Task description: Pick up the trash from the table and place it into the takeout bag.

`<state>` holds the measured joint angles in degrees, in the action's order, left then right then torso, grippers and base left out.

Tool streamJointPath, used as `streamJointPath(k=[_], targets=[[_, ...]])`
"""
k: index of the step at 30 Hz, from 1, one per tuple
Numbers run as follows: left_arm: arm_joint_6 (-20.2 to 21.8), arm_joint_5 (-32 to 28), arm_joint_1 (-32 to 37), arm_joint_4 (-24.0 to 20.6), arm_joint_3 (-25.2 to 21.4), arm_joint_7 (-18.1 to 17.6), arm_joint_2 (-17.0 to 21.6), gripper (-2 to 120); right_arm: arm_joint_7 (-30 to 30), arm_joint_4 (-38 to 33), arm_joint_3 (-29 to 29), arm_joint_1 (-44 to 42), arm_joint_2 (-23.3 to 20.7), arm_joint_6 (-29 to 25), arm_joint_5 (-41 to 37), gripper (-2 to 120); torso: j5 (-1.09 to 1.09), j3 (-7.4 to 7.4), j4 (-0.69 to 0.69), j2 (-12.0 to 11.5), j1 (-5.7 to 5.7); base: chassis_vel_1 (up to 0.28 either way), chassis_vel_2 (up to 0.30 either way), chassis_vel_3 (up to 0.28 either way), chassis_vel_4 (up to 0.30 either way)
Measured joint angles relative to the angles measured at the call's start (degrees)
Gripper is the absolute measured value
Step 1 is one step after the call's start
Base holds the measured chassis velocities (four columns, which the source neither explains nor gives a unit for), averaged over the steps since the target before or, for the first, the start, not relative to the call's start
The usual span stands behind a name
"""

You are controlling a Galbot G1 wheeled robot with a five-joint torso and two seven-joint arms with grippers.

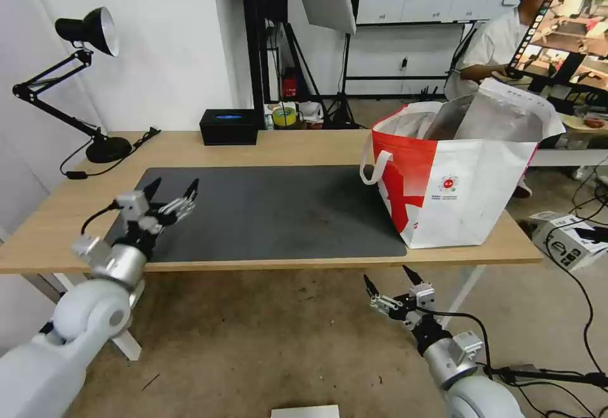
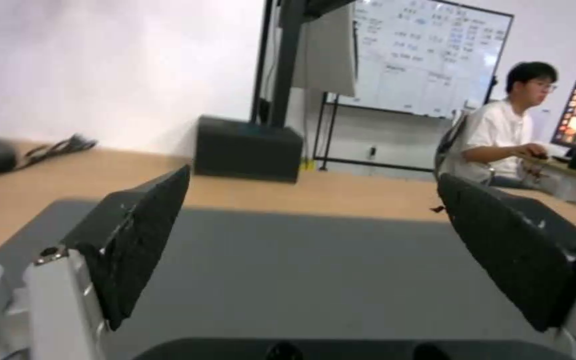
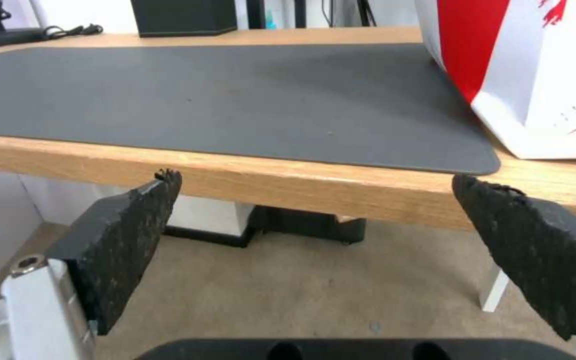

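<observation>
Both spread wide and empty — left gripper (image 1: 171, 189) over the table (image 1: 297, 147) mat, right gripper (image 1: 387, 280) below its edge, nearer the takeout bag (image 1: 453, 180) up and rightward.

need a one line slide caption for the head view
Both grippers open and empty: left gripper over the dark mat, right gripper below the table edge, near the takeout bag.
</observation>
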<state>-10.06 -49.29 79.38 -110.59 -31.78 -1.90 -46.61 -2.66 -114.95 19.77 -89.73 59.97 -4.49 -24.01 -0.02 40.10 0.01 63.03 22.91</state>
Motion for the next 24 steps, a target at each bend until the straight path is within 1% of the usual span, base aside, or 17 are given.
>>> streamJointPath(k=[1, 2, 4, 5, 7, 11, 13, 24], targets=[[-1.3, 0.7, 2.1, 0.3, -1.1, 1.1, -1.0, 100, 0.0, 0.0, 0.0, 0.0, 0.0, 0.0, 0.0, 100, 0.01, 0.00, -0.01, 0.0, 0.00, 0.000, 0.000, 0.000, 0.000], [-1.3, 0.7, 2.1, 0.3, -1.1, 1.1, -1.0, 100, 0.0, 0.0, 0.0, 0.0, 0.0, 0.0, 0.0, 100, 0.01, 0.00, -0.01, 0.0, 0.00, 0.000, 0.000, 0.000, 0.000], [-4.1, 2.1, 5.9, 1.1, -2.7, 2.7, -3.1, 100, 0.0, 0.0, 0.0, 0.0, 0.0, 0.0, 0.0, 100, 0.01, 0.00, -0.01, 0.0, 0.00, 0.000, 0.000, 0.000, 0.000], [-4.1, 2.1, 5.9, 1.1, -2.7, 2.7, -3.1, 100, 0.0, 0.0, 0.0, 0.0, 0.0, 0.0, 0.0, 100, 0.01, 0.00, -0.01, 0.0, 0.00, 0.000, 0.000, 0.000, 0.000], [-6.6, 3.8, 9.0, 1.9, -4.1, 3.8, -4.8, 100, 0.0, 0.0, 0.0, 0.0, 0.0, 0.0, 0.0, 100, 0.01, 0.00, 0.00, 0.0, 0.00, 0.000, 0.000, 0.000, 0.000], [-7.9, 4.6, 10.8, 2.2, -4.9, 4.2, -5.7, 100, 0.0, 0.0, 0.0, 0.0, 0.0, 0.0, 0.0, 100, 0.02, 0.00, -0.01, 0.0, 0.00, 0.000, 0.000, 0.000, 0.000], [-9.2, 5.5, 12.3, 2.6, -5.4, 4.5, -6.8, 100, 0.0, 0.0, 0.0, 0.0, 0.0, 0.0, 0.0, 100, 0.01, 0.00, -0.01, 0.0, 0.00, 0.000, 0.000, 0.000, 0.000], [-13.1, 8.7, 15.1, 4.7, -5.1, 4.8, -10.1, 100, 0.0, 0.0, 0.0, 0.0, 0.0, 0.0, 0.0, 100, 0.02, 0.00, -0.01, 0.0, 0.00, 0.000, 0.000, 0.000, 0.000]])
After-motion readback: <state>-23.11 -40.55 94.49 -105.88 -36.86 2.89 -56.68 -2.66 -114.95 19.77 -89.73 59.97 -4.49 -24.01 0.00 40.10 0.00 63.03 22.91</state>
